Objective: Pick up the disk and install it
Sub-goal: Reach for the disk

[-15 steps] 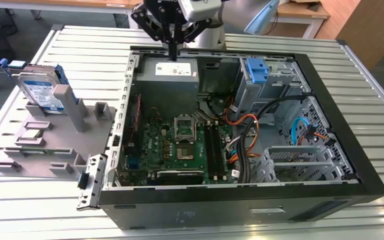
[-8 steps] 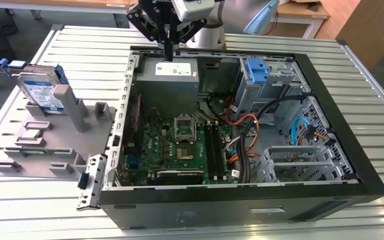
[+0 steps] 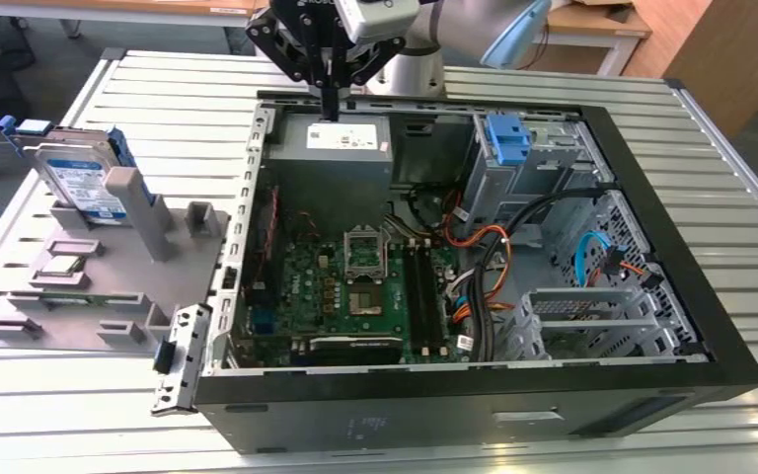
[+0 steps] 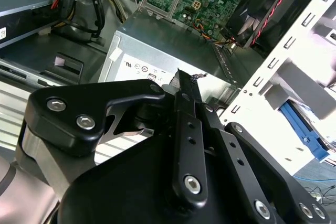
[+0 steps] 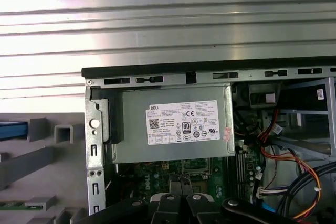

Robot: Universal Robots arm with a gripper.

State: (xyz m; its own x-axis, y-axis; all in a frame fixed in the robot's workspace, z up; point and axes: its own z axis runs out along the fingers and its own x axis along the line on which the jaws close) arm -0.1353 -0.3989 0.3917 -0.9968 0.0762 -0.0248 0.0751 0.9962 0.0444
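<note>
The disk [image 3: 80, 181] stands upright in a slot of the grey holder [image 3: 115, 286] on the exterior view's left, outside the computer case; it is silver with a blue-and-white label and blue rails. My gripper [image 3: 331, 111] hangs over the far rim of the open case [image 3: 695, 326], just above the grey power-supply box [image 3: 340, 140], well apart from the disk. Its fingers are shut together with nothing between them, as the second wrist view [image 4: 186, 80] also shows. A blue edge of the disk [image 5: 11, 130] shows in the first wrist view, beside the box [image 5: 178, 124].
Inside the case lie the green motherboard [image 3: 352, 286], orange and black cables [image 3: 485, 267] and a light-blue plastic bracket [image 3: 504, 138] at the drive bay. The case and holder rest on a ribbed metal table [image 3: 155, 89]. Small parts sit in the holder's other slots.
</note>
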